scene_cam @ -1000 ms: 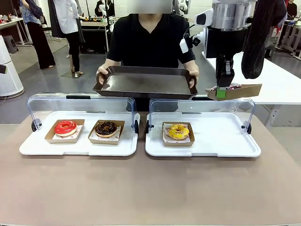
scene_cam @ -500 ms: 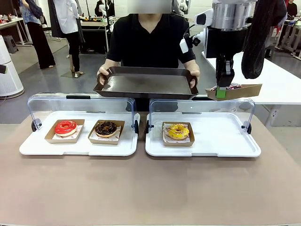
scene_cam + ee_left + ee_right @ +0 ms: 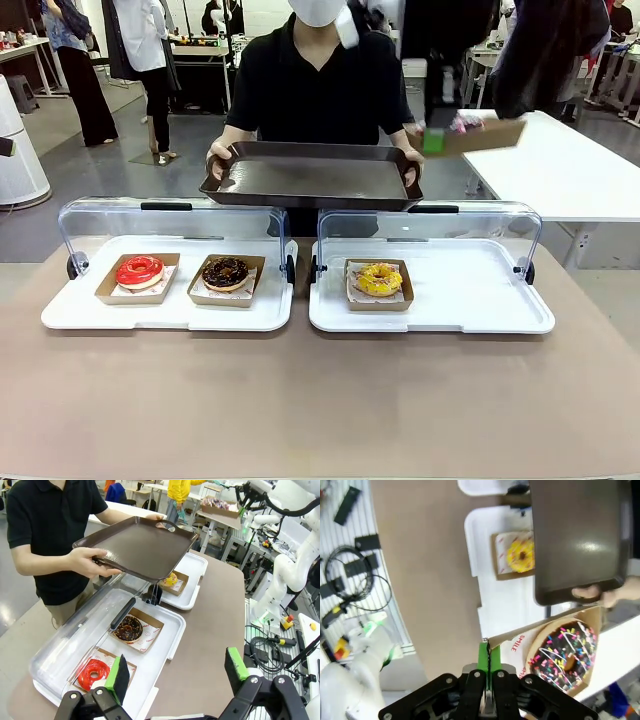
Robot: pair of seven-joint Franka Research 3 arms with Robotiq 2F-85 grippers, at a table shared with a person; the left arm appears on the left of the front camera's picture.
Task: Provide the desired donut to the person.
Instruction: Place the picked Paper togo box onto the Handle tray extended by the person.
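My right gripper (image 3: 487,652) is clenched on the rim of the card boat (image 3: 540,624) holding the sprinkled donut (image 3: 565,655), aloft near the right end of the person's (image 3: 320,85) dark tray (image 3: 310,178); best carried level over the tray, set flat, then released; my left gripper (image 3: 175,675) idle, jaws spread.

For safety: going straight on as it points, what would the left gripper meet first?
Probably the left gripper meets the white case near the chocolate donut; depth is unclear.
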